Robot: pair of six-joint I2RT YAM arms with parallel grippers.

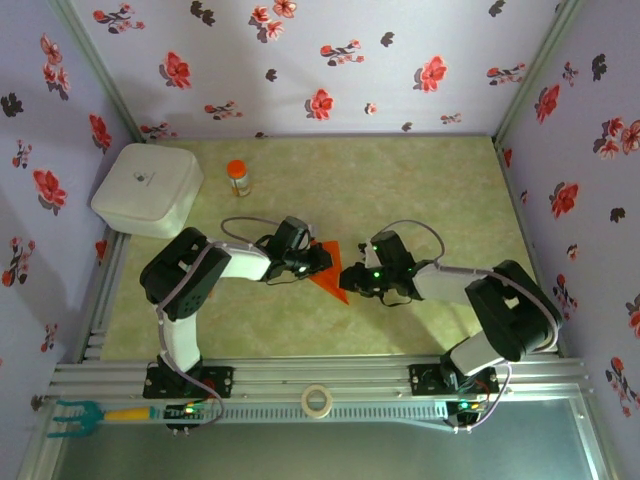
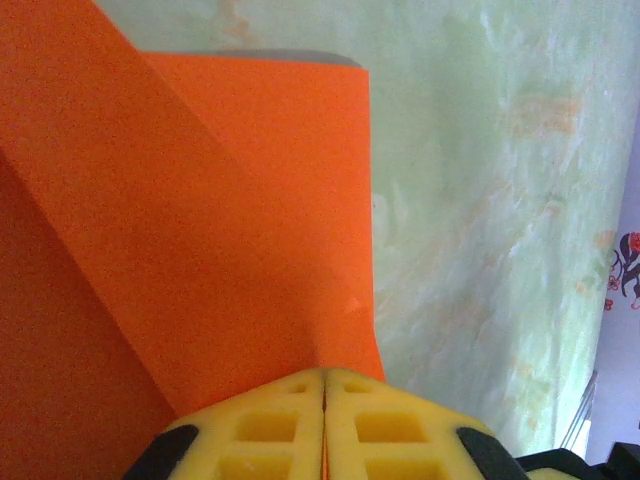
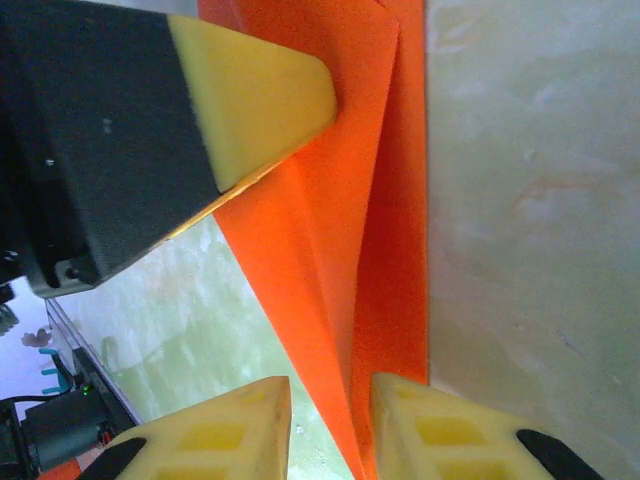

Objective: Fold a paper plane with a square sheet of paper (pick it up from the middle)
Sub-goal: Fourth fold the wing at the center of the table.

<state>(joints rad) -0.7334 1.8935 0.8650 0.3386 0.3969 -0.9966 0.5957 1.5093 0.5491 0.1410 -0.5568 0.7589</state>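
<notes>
Takes in a pale green marbled table [image 1: 400, 180] boxed on three sides by lilac walls [image 1: 330, 60] printed with red flowers. Finds the left arm [image 1: 190, 280] reaching in from 7 o'clock and the right arm [image 1: 510, 310] from 5 o'clock, both bent toward the middle of the table and meeting just below its centre. Puts a white rounded lidded box [image 1: 148, 188] at 10 o'clock, hard against the left wall. Places the orange paper sheet [image 1: 330, 270] between the two wrists, creased into a triangular wedge with its point toward 6 o'clock. Shows the left gripper [image 1: 315, 258] at the wedge's 9 o'clock side; seen from the left wrist, has the left gripper [image 2: 324, 400] with yellow pads pressed together, pinching the paper [image 2: 250, 200] at a fold, layers fanning away toward 12 o'clock. Sets the right gripper [image 1: 358, 278] at the wedge's 3 o'clock side; from the right wrist, shows the right gripper [image 3: 331, 395] with pads apart, the narrow end of the paper [image 3: 340, 200] running down into the gap, and one of the left gripper's fingers [image 3: 250, 100] on the sheet at 11 o'clock. Adds a small orange-capped bottle [image 1: 238, 178] upright at 11 o'clock, just beside the box. Leaves a roll of tape [image 1: 318, 401] on the rail at 6 o'clock and a teal fork-like tool [image 1: 70, 418] with a yellow handle at 8 o'clock.
</notes>
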